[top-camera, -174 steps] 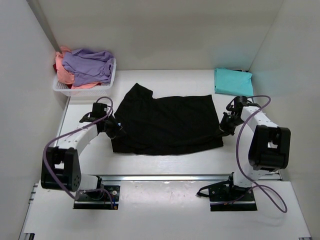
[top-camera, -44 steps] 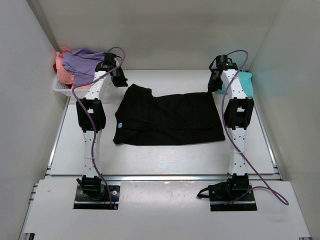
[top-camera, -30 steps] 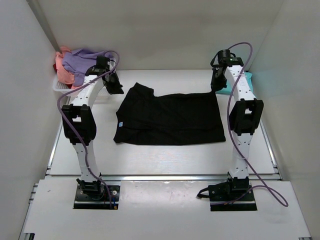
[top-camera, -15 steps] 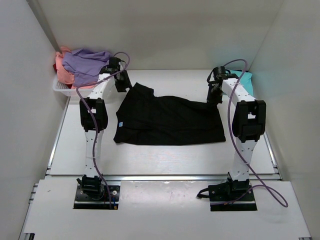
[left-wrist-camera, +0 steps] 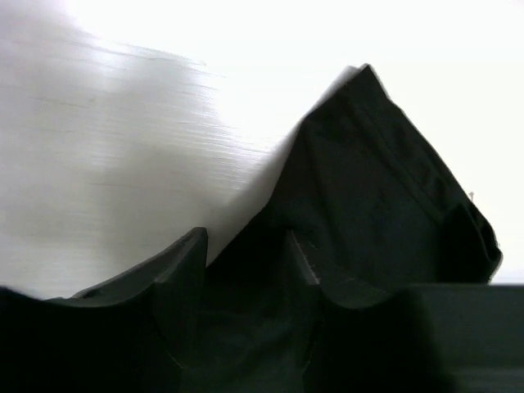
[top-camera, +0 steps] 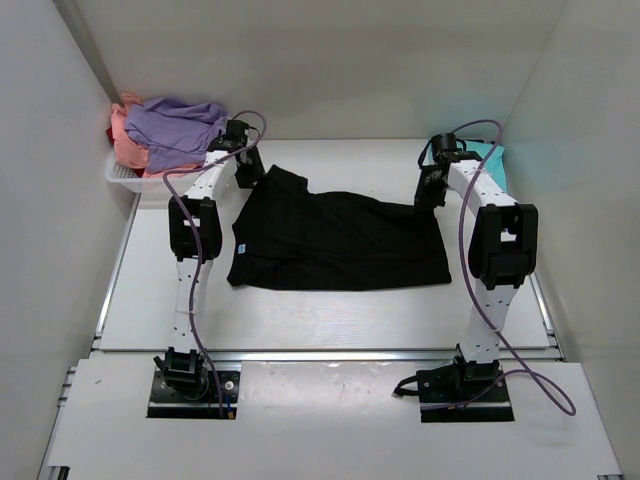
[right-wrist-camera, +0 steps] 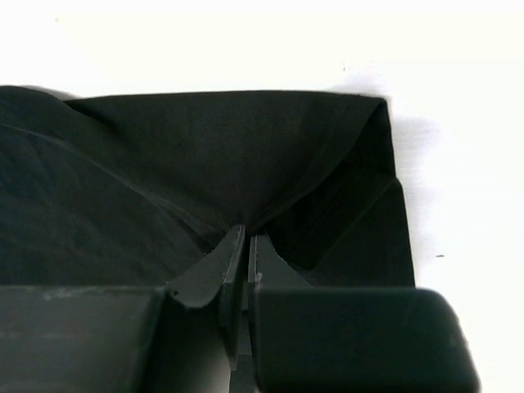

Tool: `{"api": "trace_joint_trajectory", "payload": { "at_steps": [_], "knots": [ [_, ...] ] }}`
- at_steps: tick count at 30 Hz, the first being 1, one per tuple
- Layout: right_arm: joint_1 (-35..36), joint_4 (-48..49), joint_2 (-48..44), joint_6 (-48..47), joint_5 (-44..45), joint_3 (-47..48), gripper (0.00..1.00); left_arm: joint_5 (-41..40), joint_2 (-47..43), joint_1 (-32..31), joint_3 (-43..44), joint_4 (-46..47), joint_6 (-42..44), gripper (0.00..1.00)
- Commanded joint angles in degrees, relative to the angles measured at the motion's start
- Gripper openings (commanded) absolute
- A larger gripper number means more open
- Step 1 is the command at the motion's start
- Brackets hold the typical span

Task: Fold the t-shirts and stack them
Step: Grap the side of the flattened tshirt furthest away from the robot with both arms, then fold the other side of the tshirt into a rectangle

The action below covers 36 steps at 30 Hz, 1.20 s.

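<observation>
The black t-shirt (top-camera: 335, 240) lies spread on the table, its small blue label (top-camera: 241, 250) near the left edge. My left gripper (top-camera: 247, 172) is at the shirt's far left corner. It is open, and black cloth (left-wrist-camera: 377, 180) lies between its fingers (left-wrist-camera: 184, 258). My right gripper (top-camera: 427, 193) is at the far right corner, shut on the shirt's edge (right-wrist-camera: 205, 155), which bunches toward its tips (right-wrist-camera: 247, 237). The folded teal t-shirt (top-camera: 492, 158) lies at the far right, partly behind the right arm.
A white mesh basket (top-camera: 125, 180) stands at the far left with the lavender (top-camera: 175, 130), salmon-pink (top-camera: 125, 145) and red (top-camera: 112, 133) tees heaped in it. Walls close in on the left, right and back. Both arms stretch over the table's sides.
Both arms swung from the shirt's near corners to its far corners. In the last half second the left gripper edged right onto the far left corner; the right gripper hardly moved.
</observation>
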Motion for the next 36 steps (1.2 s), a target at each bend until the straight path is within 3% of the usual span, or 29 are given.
{"api": "trace_joint_trajectory", "payload": {
  "at_steps": [1, 2, 4, 5, 10, 13, 20, 36],
  "knots": [
    [-0.2, 2.0, -2.8, 0.6, -0.5, -0.6, 0.0, -2.4, 0.1, 0.0, 1.6, -1.2, 0.3, 0.44],
    [-0.3, 1.6, -3.1, 0.7, -0.5, -0.7, 0.0, -2.6, 0.0, -0.4, 1.7, -1.4, 0.4, 0.37],
    [-0.8, 2.6, -3.5, 0.6, -0.5, -1.2, 0.0, -3.0, -0.3, -0.6, 1.7, -1.8, 0.7, 0.04],
    [-0.7, 2.7, -3.7, 0.6, -0.7, -1.4, 0.0, -3.4, -0.5, -0.9, 1.9, -1.6, 0.6, 0.0],
    [-1.5, 4.0, -6.0, 0.2, -0.4, -4.3, 0.0, -3.6, -5.5, -1.2, 2.8, -2.4, -0.1, 0.0],
    [-3.5, 5.8, -8.7, -0.2, -1.5, -8.4, 0.0, -2.9, -11.4, -1.1, -1.6, -2.6, 0.5, 0.0],
    [-7.7, 10.2, -13.4, -2.4, -3.9, -17.2, 0.01, -2.6, -23.6, -1.9, -17.2, -1.5, 2.6, 0.0],
    [-7.8, 11.4, -19.4, -4.5, -4.8, -25.2, 0.0, -0.6, -48.4, -1.7, -57.2, 8.2, 3.6, 0.0]
  ]
}}
